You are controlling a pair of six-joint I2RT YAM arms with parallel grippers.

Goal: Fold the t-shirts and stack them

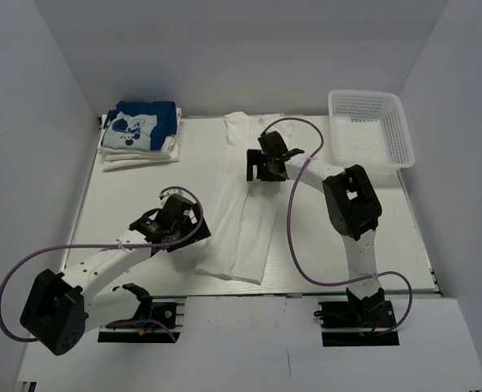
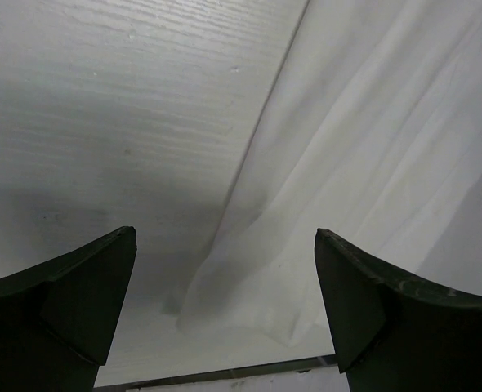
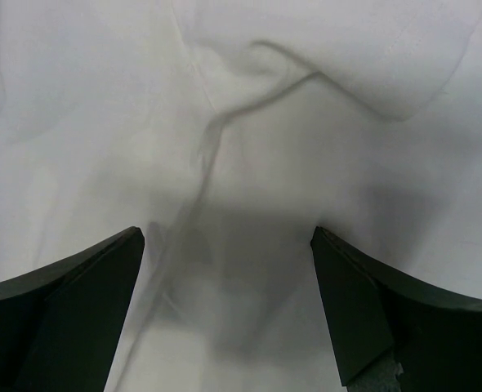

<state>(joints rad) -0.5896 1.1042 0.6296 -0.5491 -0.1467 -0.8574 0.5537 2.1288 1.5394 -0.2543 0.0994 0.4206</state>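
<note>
**Q:** What does the overhead camera show?

**A:** A white table (image 1: 127, 204) walled in by white panels. A white t-shirt (image 1: 245, 216) lies down the middle, folded into a long narrow strip that runs from the back edge toward the arms. In the back left corner, a blue t-shirt (image 1: 143, 122) with a white cartoon print sits folded on top of a pile of folded white t-shirts (image 1: 131, 158). A white mesh basket (image 1: 372, 126) stands at the back right.

**Q:** Where are the arms?

**A:** The left gripper (image 1: 184, 224) is low beside the strip's left edge, toward its near end. The right gripper (image 1: 261, 167) is over the strip's right edge, farther back. From above I cannot tell how either one's jaws stand.

**Q:** And the left wrist camera?

**A:** Its two dark fingers (image 2: 61, 310) stand well apart and hold nothing. The wood-grain tabletop fills the left of the view and white cloth fills the right. A corner of the shirt lies in the gap between the fingers.

**Q:** The right wrist camera?

**A:** Those fingers (image 3: 61, 310) are also spread wide and grip nothing. Wrinkled white cloth fills the whole view, with a folded flap at the top right. I cannot tell whether the fingertips touch the cloth.
</note>
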